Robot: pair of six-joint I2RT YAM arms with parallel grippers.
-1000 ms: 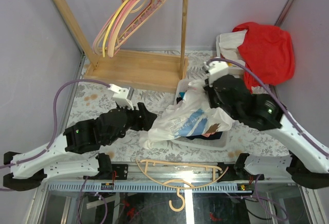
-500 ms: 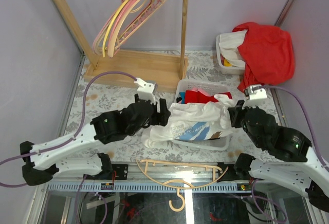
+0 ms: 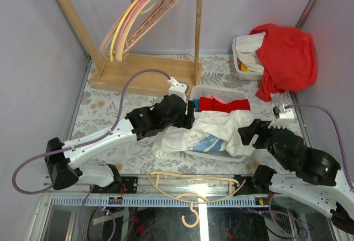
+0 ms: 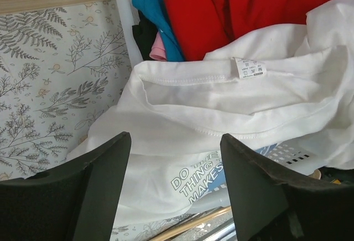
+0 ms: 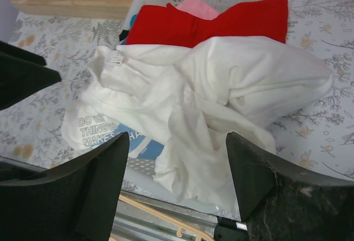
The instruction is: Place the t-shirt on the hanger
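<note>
The white t-shirt [image 3: 207, 133] lies crumpled over the front of a white basket [image 3: 218, 90], its blue print facing up. In the left wrist view its collar and label [image 4: 249, 67] show. My left gripper [image 3: 188, 116] hovers open above the shirt's left side [image 4: 166, 114], nothing between its fingers [image 4: 174, 186]. My right gripper [image 3: 249, 136] stands open just right of the shirt, apart from the cloth [image 5: 221, 86]. The peach hanger [image 3: 191, 183] lies flat on the near edge of the table, in front of the basket; part of it shows under the right gripper [image 5: 160, 216].
A wooden rack [image 3: 144, 72] at the back left carries pink and yellow hangers [image 3: 135, 14]. A big red garment [image 3: 285, 53] drapes over a bin at the back right. Red and blue clothes [image 3: 221, 104] fill the basket behind the shirt.
My right gripper has opened and let go of the t-shirt, then drawn back to the near right. The shirt has dropped onto the basket. My left arm has reached further right over it.
</note>
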